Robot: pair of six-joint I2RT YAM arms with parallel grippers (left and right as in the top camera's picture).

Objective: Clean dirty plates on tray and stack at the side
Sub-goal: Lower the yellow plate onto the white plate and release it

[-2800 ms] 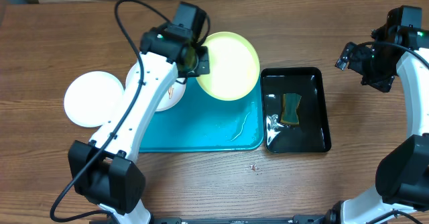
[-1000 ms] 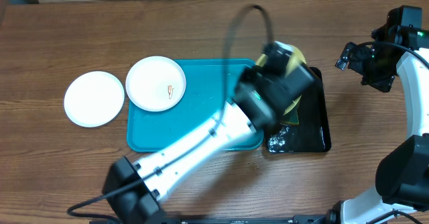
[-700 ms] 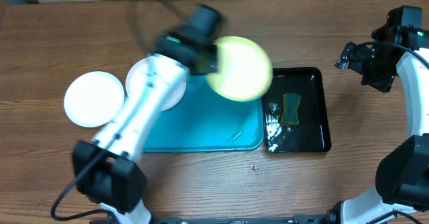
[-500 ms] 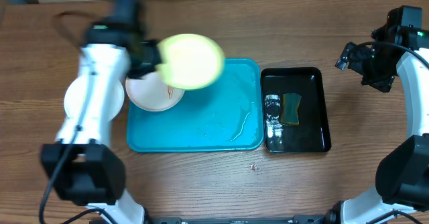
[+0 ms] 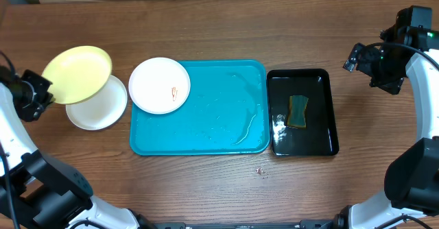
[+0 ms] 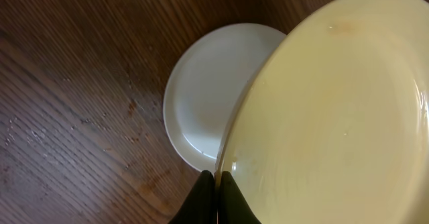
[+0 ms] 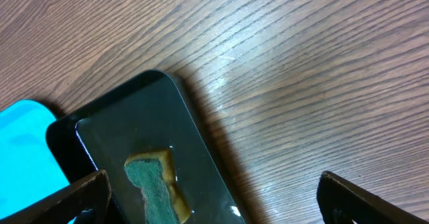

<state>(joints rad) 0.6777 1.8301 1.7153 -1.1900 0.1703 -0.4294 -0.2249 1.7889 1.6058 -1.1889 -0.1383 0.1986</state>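
My left gripper (image 5: 36, 90) (image 6: 216, 178) is shut on the rim of the pale yellow-green plate (image 5: 77, 74) (image 6: 335, 117) and holds it tilted above a clean white plate (image 5: 97, 108) (image 6: 214, 90) that lies on the wood left of the turquoise tray (image 5: 206, 133). A second white plate (image 5: 159, 85) with an orange smear lies on the tray's far left corner. My right gripper (image 5: 376, 63) (image 7: 214, 204) is open and empty, high above the table to the right of the black tray.
A glossy black tray (image 5: 322, 129) (image 7: 134, 117) holding water and a green-and-yellow sponge (image 5: 298, 111) (image 7: 155, 184) stands right of the turquoise tray. The turquoise tray's floor is wet. A tiny speck lies on the wood near the front (image 5: 260, 170).
My left arm swung the yellow-green plate from over the black tray across the turquoise tray to the far left, above the clean white plate. The right arm has not moved.
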